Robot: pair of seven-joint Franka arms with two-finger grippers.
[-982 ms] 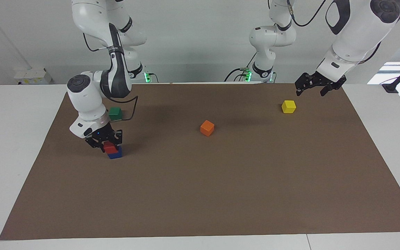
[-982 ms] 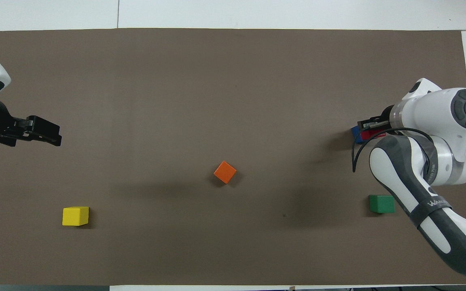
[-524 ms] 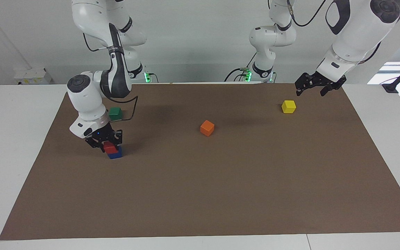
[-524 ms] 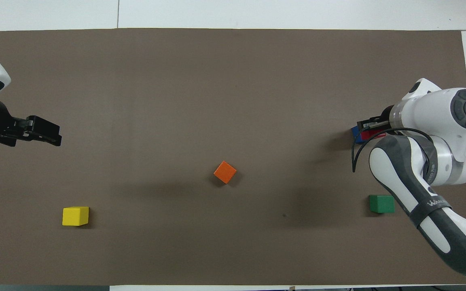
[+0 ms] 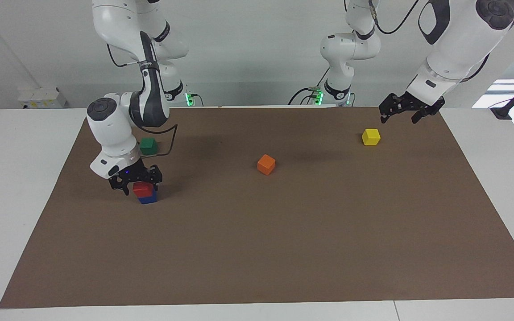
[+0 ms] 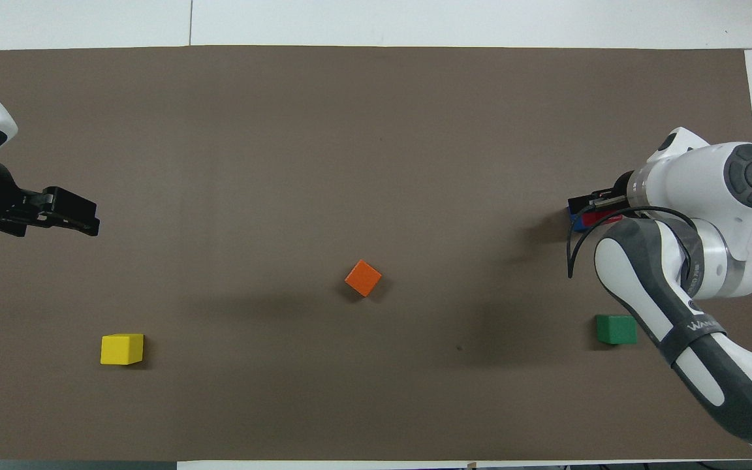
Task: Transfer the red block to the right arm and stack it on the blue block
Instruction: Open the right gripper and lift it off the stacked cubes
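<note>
Where the right arm bends over its end of the brown mat (image 5: pixel 257 249), its white wrist hides most of the stack in the overhead view: only a sliver of the red block (image 6: pixel 601 219) and a corner of the blue block (image 6: pixel 572 211) show past the casing, and the right gripper (image 6: pixel 590 203) appears there as little more than a dark edge. The facing view shows what that one cannot. The red block (image 5: pixel 143 189) sits on the blue block (image 5: pixel 148 199), a little askew, with the blue one flat on the mat. The right gripper (image 5: pixel 135 180) points down just above the red block, its fingers (image 5: pixel 156 174) spread apart to either side of the block's top and not pinching it.

The left arm waits at its own end of the table, its upper part cut off by the frame edge in both views. The left gripper (image 5: pixel 403 113) hangs open in the air over the mat's edge beside the yellow block (image 5: pixel 370 137), holding nothing.

A green block (image 5: pixel 148 145) lies nearer the robots than the stack and is partly covered by the right arm's wrist in the facing view, while from overhead it shows whole. An orange block (image 5: pixel 266 164) rests near the middle of the mat, turned at an angle.
</note>
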